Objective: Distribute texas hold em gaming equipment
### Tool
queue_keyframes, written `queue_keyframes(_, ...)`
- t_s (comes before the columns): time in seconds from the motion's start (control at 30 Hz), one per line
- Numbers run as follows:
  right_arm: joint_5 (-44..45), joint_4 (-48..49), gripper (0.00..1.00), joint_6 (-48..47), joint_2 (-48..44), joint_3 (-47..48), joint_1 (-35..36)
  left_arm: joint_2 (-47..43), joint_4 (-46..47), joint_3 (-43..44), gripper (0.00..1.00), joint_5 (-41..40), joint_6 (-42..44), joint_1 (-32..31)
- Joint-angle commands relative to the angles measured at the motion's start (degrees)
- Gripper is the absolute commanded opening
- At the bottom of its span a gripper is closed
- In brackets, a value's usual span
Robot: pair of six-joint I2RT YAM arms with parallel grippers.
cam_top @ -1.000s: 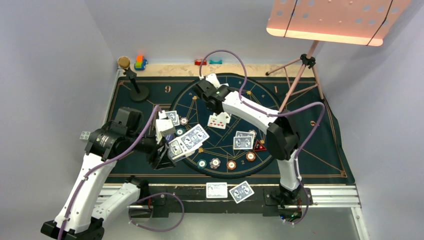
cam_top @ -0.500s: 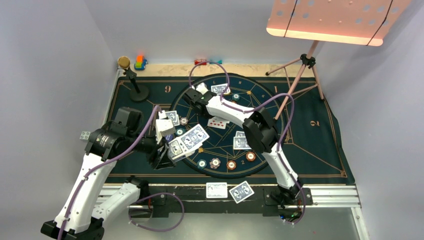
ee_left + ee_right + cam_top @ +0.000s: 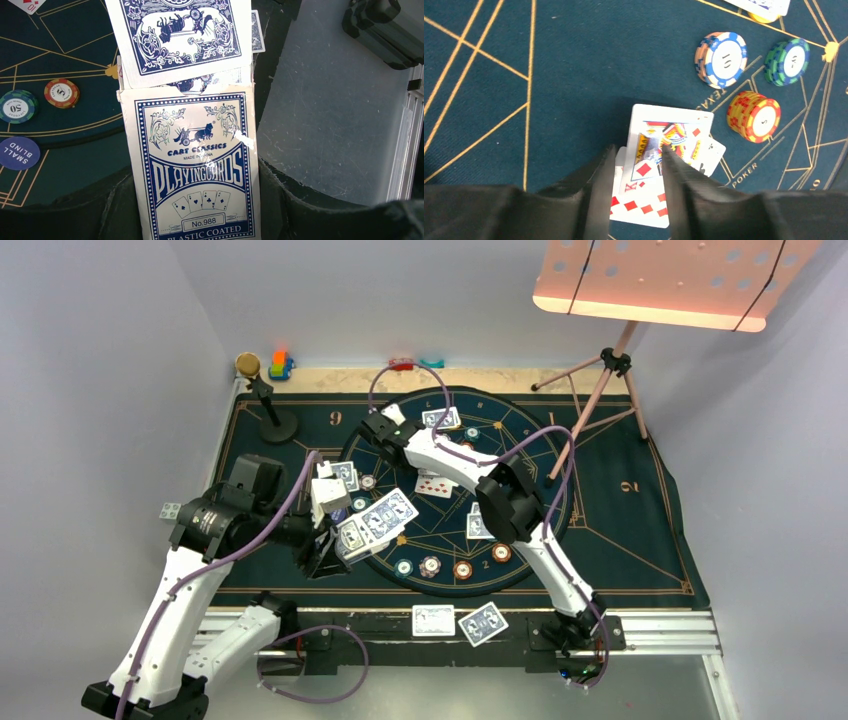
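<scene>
My left gripper (image 3: 197, 212) is shut on a blue-and-white playing-card box (image 3: 192, 165), and a blue-backed card (image 3: 180, 35) sticks out of its top. In the top view the box (image 3: 352, 537) hangs over the left rim of the round felt. My right gripper (image 3: 639, 150) stands open just above a face-up king of diamonds (image 3: 674, 127), which lies on other face-up cards (image 3: 433, 484). Its fingers touch nothing. Poker chips (image 3: 721, 59) sit beyond the king. More chips (image 3: 431, 565) line the near rim. Two blue-backed cards (image 3: 483, 623) rest on the near rail.
A black stand with a cork top (image 3: 262, 390) and toy blocks (image 3: 280, 365) are at the far left. A tripod (image 3: 600, 390) carrying a pink perforated tray (image 3: 670, 280) stands at the far right. The right arm (image 3: 455, 458) spans the felt circle.
The right arm's elbow and wrist swung left across the circle. Its jaws went from shut to open, with the king now lying free below them. The left arm held still.
</scene>
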Motion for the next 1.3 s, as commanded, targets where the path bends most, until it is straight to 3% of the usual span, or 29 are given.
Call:
queue_keyframes(0.0,-4.13,0.39,0.48,1.51,-0.26,3.06,-0.19,-0.83,0.68,0.64,0.00,1.21,0.84,0.33)
queue_keyframes(0.43,-18.55,3.20,0.77,3.52,-15.70,2.02,-2.51,-0.88,0.82,0.37,0.00,1.42,0.79,0.31)
queue_keyframes(0.7,-34.81,10.60,0.93,6.78,-39.56,-14.86,-7.95,-0.25,1.57,-0.65,0.00,1.72,1.27,0.24)
queue_keyframes(1.0,-53.49,21.07,0.96,11.24,-58.40,-31.30,-9.15,0.75,2.54,-0.84,0.00,2.28,1.28,0.24)
queue_keyframes(1.07,-60.79,25.58,0.97,13.76,-60.54,-35.98,-8.67,0.75,2.83,-0.86,0.00,2.09,1.13,0.24)
queue_keyframes(1.27,-65.18,26.67,0.98,14.51,-59.95,-39.60,-5.47,0.98,3.06,-0.34,0.00,1.95,0.69,0.24)
